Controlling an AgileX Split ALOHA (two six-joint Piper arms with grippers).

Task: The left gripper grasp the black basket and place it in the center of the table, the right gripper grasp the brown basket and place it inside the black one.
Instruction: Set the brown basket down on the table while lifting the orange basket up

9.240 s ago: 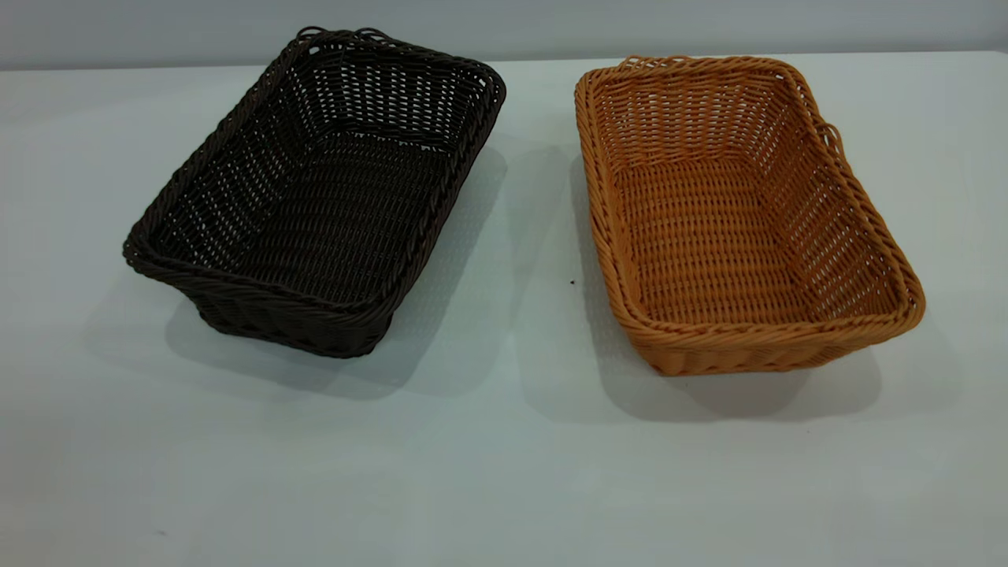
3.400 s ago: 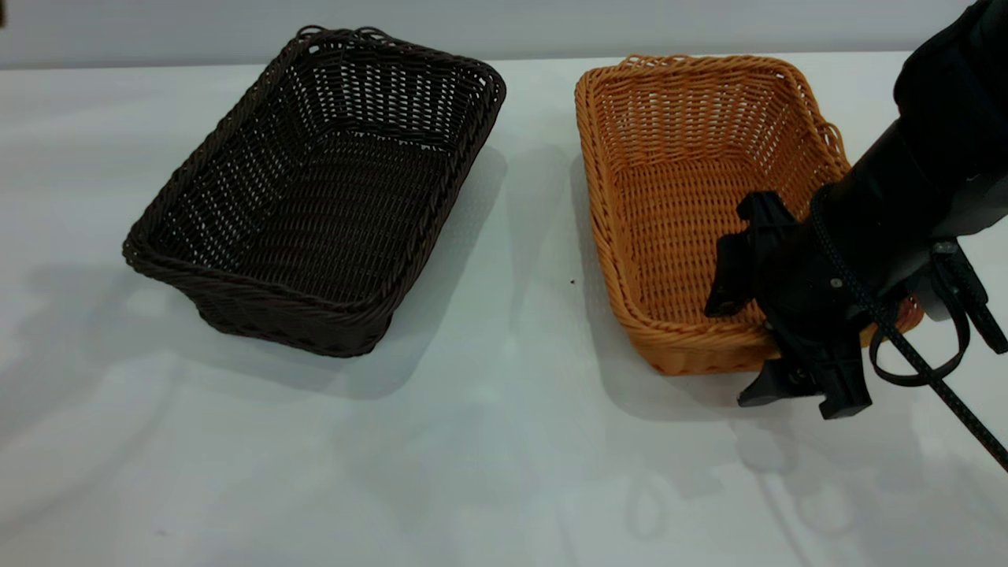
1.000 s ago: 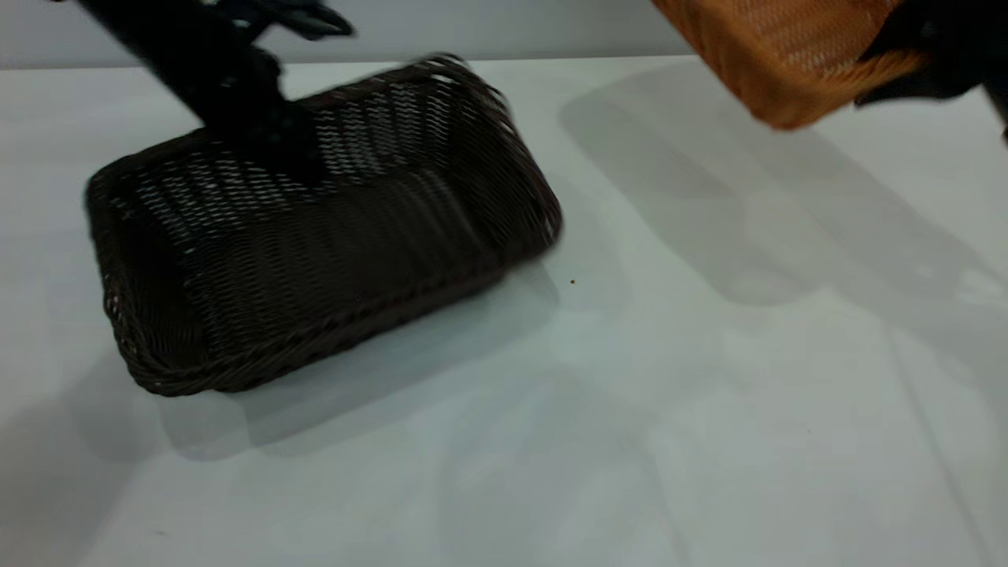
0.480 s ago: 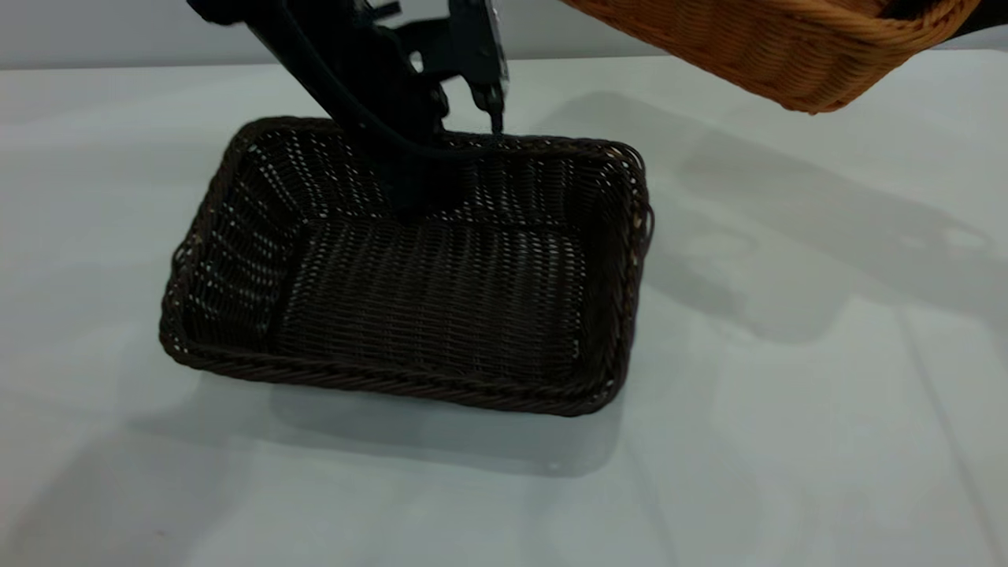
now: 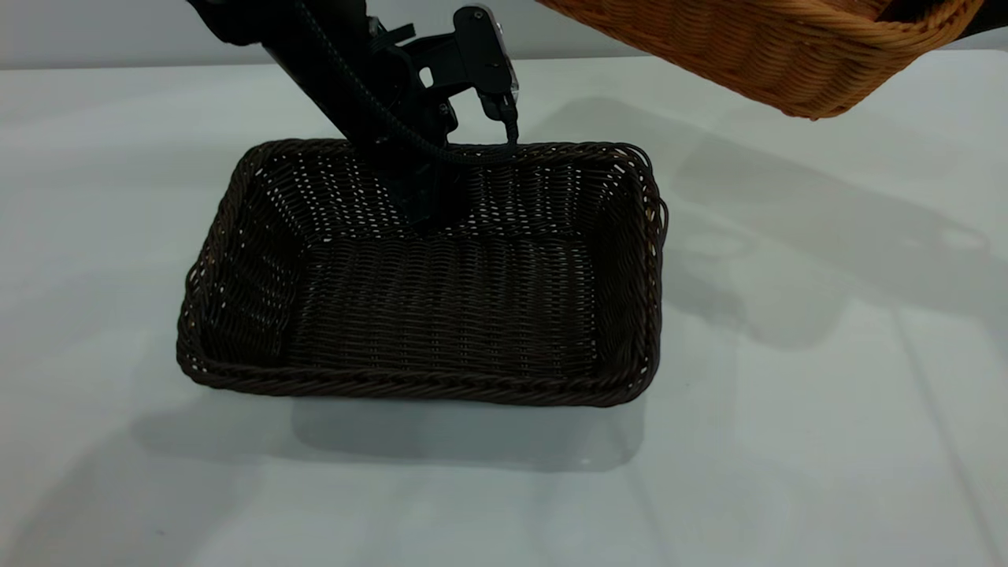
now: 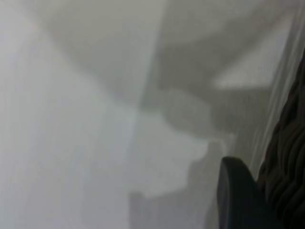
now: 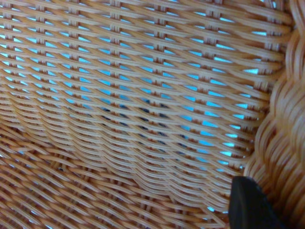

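Note:
The black basket (image 5: 441, 315) is tipped toward the camera near the middle of the table (image 5: 787, 394). My left gripper (image 5: 429, 211) is shut on the basket's far rim, with one finger inside against the far wall. In the left wrist view one dark finger (image 6: 237, 200) lies beside the braided rim of the black basket (image 6: 289, 157). The brown basket (image 5: 756, 47) hangs tilted in the air at the upper right, above the table. My right gripper is only partly in the exterior view. In the right wrist view its finger (image 7: 250, 205) presses the woven wall of the brown basket (image 7: 143, 95) next to the rim.
The left arm (image 5: 346, 55) slants down from the upper left over the black basket's far side. The brown basket's shadow (image 5: 787, 228) falls on the table right of the black basket.
The black basket has slid a little to the right and toward the camera with my left gripper on its rim. The brown basket stays lifted and has shifted slightly left.

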